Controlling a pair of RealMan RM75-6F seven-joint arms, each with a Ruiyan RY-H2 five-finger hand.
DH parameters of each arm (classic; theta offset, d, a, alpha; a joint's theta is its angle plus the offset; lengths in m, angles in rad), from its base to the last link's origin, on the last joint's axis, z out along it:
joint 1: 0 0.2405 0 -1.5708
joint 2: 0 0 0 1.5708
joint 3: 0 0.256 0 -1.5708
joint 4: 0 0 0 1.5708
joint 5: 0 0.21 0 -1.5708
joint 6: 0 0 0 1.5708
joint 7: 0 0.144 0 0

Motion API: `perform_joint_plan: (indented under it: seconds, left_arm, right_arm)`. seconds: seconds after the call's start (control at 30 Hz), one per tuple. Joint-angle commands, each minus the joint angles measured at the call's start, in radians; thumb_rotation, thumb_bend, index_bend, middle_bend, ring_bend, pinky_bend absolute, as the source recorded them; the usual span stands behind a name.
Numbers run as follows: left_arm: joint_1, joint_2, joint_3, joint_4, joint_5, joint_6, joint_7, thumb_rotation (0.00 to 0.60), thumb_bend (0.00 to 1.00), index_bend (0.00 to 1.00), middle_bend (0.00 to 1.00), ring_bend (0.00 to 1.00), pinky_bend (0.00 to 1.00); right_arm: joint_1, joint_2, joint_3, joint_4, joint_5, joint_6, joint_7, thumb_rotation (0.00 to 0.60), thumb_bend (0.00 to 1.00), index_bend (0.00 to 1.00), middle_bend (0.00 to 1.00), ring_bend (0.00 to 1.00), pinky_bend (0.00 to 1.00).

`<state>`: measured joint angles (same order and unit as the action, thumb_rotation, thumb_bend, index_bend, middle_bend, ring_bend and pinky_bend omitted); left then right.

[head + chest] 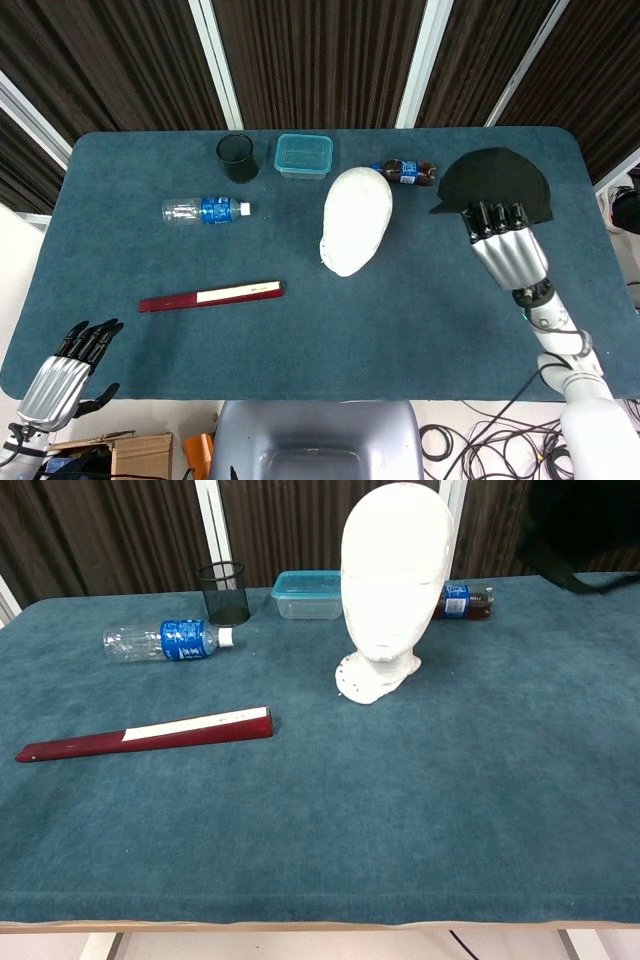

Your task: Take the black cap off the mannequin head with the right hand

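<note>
The white mannequin head (354, 219) (393, 582) stands bare near the table's middle. My right hand (503, 240) grips the black cap (495, 180) by its near edge, held in the air over the right part of the table, well right of the mannequin. In the chest view only the cap (580, 530) shows, at the top right; the right hand is out of that frame. My left hand (68, 370) hovers over the table's front left corner, fingers apart, holding nothing.
A black mesh cup (237, 156), a clear teal container (303, 155) and a dark cola bottle (408, 172) are along the far side. A clear water bottle (205, 210) lies at left. A closed red folding fan (210, 296) lies front left on the blue tablecloth (300, 340).
</note>
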<state>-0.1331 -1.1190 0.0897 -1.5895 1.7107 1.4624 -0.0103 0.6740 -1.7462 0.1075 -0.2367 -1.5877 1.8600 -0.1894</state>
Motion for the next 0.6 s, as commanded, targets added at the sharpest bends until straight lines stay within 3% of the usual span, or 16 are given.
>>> perform_joint_plan:
  seconds: [0.03,0.4,0.6]
  left_arm:
    - [-0.001,0.000,0.000,-0.003,-0.004,-0.005,0.004,0.600,0.30,0.00,0.09,0.13,0.10]
    - [-0.001,0.001,0.003,-0.006,-0.003,-0.009,0.009,0.600,0.30,0.00,0.09,0.13,0.10]
    - [-0.007,-0.013,0.011,0.014,0.028,-0.008,0.008,0.600,0.30,0.00,0.10,0.14,0.10]
  right_arm:
    - [-0.051,-0.025,-0.018,0.034,0.006,-0.014,0.047,0.600,0.47,1.00,0.85,0.72,0.83]
    - [-0.108,-0.125,-0.096,0.078,-0.056,0.033,0.086,0.600,0.46,1.00,0.85,0.72,0.82]
    - [-0.168,-0.160,-0.127,0.060,-0.078,0.090,0.138,0.600,0.43,1.00,0.85,0.72,0.78]
